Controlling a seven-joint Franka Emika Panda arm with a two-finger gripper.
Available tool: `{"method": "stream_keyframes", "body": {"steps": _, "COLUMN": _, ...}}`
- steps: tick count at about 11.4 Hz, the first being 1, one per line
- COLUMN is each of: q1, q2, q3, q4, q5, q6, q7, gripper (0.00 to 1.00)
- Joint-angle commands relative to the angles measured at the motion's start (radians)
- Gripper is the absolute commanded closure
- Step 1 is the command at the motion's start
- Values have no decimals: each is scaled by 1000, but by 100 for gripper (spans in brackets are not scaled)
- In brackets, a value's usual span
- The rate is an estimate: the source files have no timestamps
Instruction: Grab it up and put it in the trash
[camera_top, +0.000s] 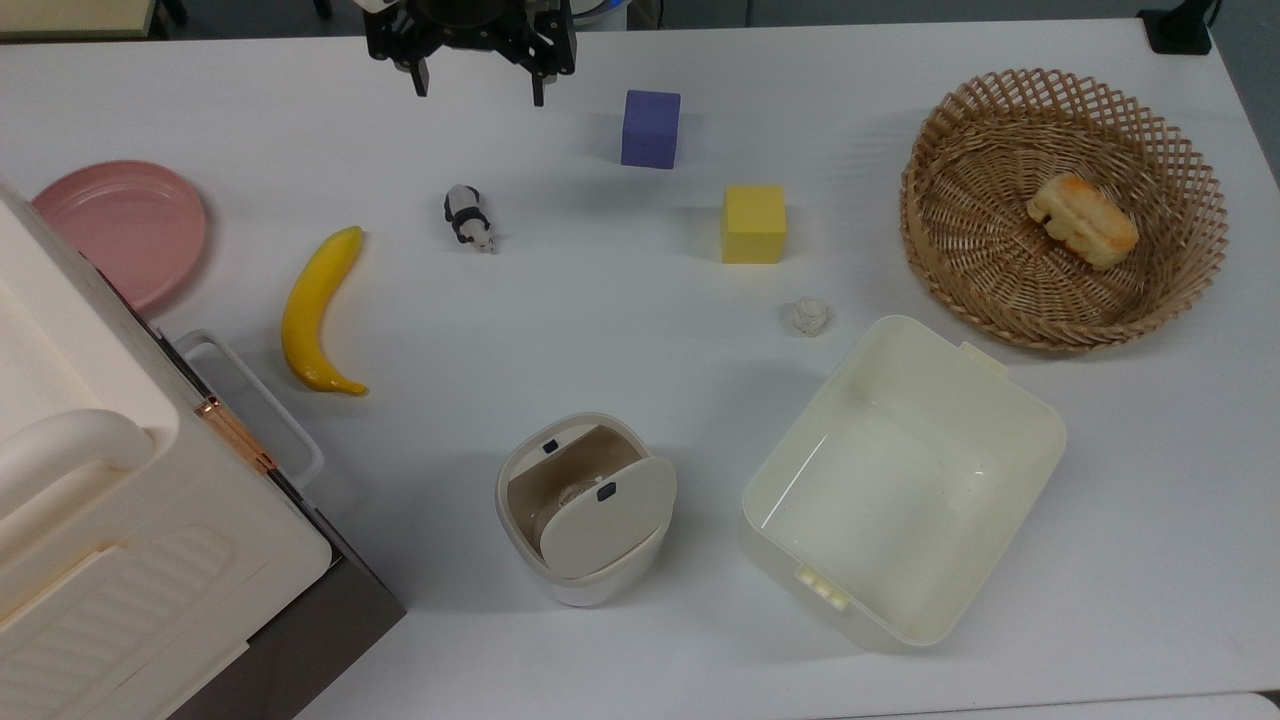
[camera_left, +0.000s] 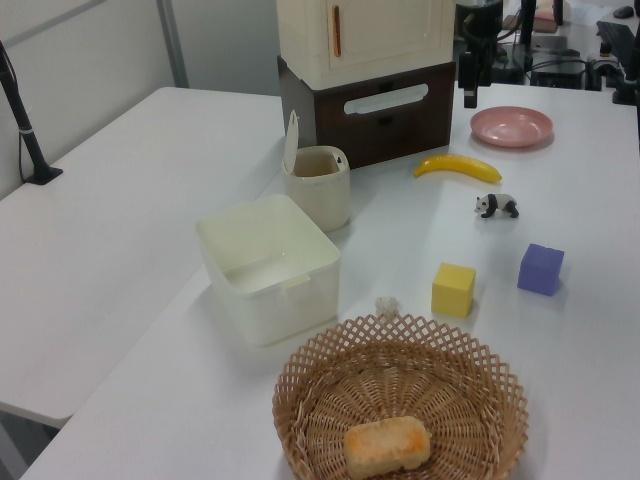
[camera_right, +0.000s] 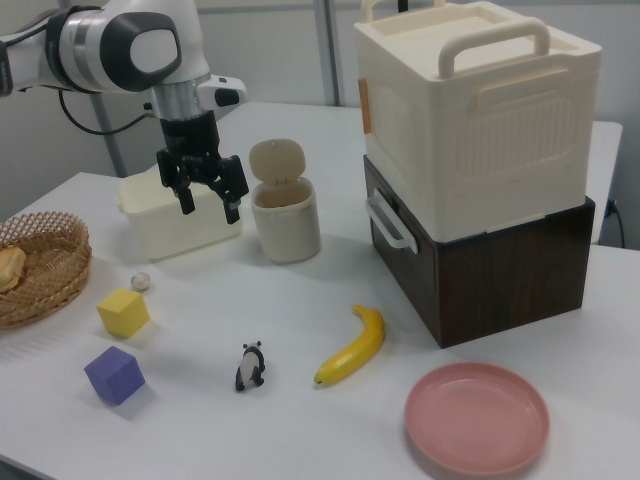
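Note:
The crumpled off-white paper wad (camera_top: 809, 316) lies on the white table between the yellow cube (camera_top: 753, 223) and the cream tub (camera_top: 880, 500); it also shows as the wad (camera_left: 387, 306) at the basket's rim and the wad (camera_right: 141, 282). The trash bin (camera_top: 585, 510), white with its beige swing lid tipped up, stands left of the tub in the top view, bin (camera_left: 318, 185), bin (camera_right: 285, 215). My gripper (camera_top: 480, 90) hangs open and empty above the table at the top view's upper edge, far from the wad, gripper (camera_right: 209, 210).
A purple cube (camera_top: 650, 128), a panda figurine (camera_top: 468, 217), a banana (camera_top: 318, 310) and a pink plate (camera_top: 120, 225) lie toward the top view's left. A wicker basket (camera_top: 915, 200) holding bread sits at the right. A cream-and-brown storage box (camera_top: 120, 560) fills the lower left.

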Motion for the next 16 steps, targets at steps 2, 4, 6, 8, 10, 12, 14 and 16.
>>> {"method": "stream_keyframes", "body": {"steps": 2, "q1": 14, "q2": 27, "q3": -4, "q4": 26, "q5": 18, "q6": -6, "q7": 5, "gripper": 0}}
{"method": "stream_keyframes", "body": {"steps": 4, "q1": 14, "q2": 26, "q3": -4, "q4": 26, "q5": 9, "q6": -10, "q7": -3, "gripper": 0}}
{"method": "stream_keyframes", "body": {"steps": 6, "q1": 11, "q2": 26, "q3": -6, "q4": 27, "q5": -9, "q6": -13, "q7": -67, "gripper": 0}}
{"method": "stream_keyframes", "body": {"steps": 8, "q1": 3, "q2": 27, "q3": -12, "q4": 27, "q5": -19, "q6": -13, "q7": -84, "gripper": 0}}
{"method": "stream_keyframes", "body": {"steps": 10, "q1": -9, "q2": 48, "q3": -17, "q4": 29, "q5": -48, "q6": 2, "q7": -107, "gripper": 0}}
{"method": "stream_keyframes", "body": {"steps": 12, "q1": -23, "q2": 120, "q3": -17, "q4": 77, "q5": -57, "q6": 63, "q7": -191, "gripper": 0}}
{"method": "stream_keyframes", "body": {"steps": 14, "q1": -63, "q2": 151, "q3": -17, "q4": 93, "q5": -92, "q6": 186, "q7": -303, "gripper": 0}}
{"method": "stream_keyframes", "body": {"steps": 16, "q1": -101, "q2": 182, "q3": -17, "q4": 96, "q5": -120, "q6": 272, "q7": -456, "gripper": 3}}
